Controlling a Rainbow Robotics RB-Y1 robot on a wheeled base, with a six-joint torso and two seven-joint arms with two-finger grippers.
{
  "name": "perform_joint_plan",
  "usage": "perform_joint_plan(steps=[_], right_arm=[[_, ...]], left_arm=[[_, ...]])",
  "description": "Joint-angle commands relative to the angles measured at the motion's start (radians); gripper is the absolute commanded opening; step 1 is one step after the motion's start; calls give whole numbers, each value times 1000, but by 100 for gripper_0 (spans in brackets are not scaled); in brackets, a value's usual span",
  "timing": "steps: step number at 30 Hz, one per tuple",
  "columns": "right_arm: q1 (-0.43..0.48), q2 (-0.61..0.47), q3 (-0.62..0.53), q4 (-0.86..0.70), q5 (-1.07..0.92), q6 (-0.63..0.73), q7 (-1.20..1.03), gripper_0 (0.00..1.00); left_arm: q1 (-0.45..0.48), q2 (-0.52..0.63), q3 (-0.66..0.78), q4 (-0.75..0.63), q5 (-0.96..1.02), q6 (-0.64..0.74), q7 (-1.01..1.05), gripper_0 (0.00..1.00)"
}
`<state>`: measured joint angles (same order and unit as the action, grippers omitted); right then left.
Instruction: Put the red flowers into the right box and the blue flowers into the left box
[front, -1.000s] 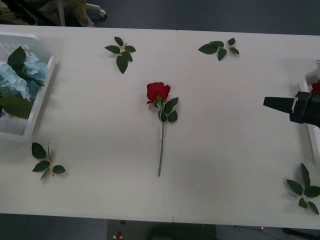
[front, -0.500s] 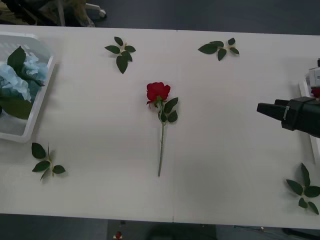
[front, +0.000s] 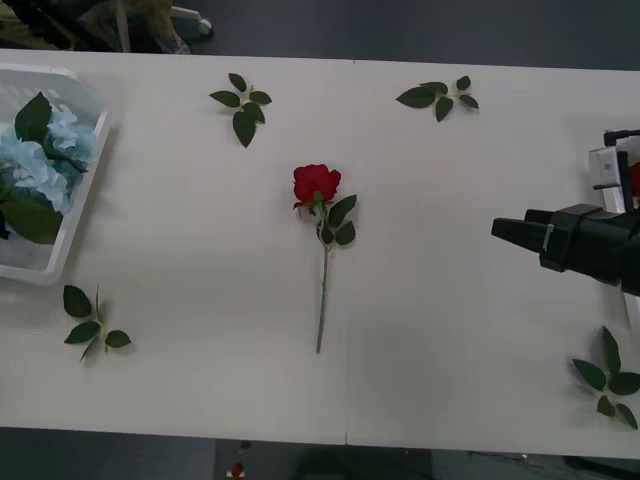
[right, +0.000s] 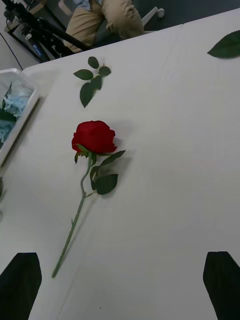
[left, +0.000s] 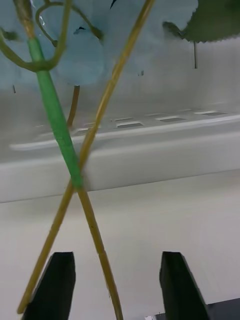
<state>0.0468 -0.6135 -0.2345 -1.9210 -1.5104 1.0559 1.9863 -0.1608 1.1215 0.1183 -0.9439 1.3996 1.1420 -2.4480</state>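
Observation:
A red flower (front: 317, 184) lies alone mid-table, its stem pointing toward the near edge; the right wrist view shows the same rose (right: 94, 136). My right gripper (front: 505, 228) hovers at the table's right, open and empty, aimed at the rose from well to its right; its black fingers (right: 22, 280) stand wide apart. Blue flowers (front: 40, 165) lie in the slotted left box (front: 72, 215). My left gripper (left: 117, 290) is open at that box's wall (left: 125, 150), with yellowish stems (left: 95, 235) crossing between its fingers. A sliver of the right box (front: 628, 308) shows behind the right arm.
Loose green leaf sprigs lie at the back left (front: 243, 100), back right (front: 438, 97), front left (front: 90, 320) and front right (front: 608, 380). Bare tabletop surrounds the rose. A seated person shows beyond the table's far edge.
My right gripper has moved left across the table toward the rose. The blue flowers in the left box have shifted a little. The rose has not moved.

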Motion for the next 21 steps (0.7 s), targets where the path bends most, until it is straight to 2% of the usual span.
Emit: perform_joint_plan(steps=[1,13,17,21], right_arm=[[-21,-5,-2,-33,-1,-8,45,95],[-25,-3,4,-33,-2,-8,46,95],[-24,-3,4,-33,-4,-8,45,95],[-24,-5,3,-33,-5,-10,45,95]], left_arm=[[20,20,14,4,15,-2,47,100],[20,21,14,2,144,21,-147,100],[20,46,15,-9,271,117,-226,100],[20,60,15,-78,389,205,-236,100]])
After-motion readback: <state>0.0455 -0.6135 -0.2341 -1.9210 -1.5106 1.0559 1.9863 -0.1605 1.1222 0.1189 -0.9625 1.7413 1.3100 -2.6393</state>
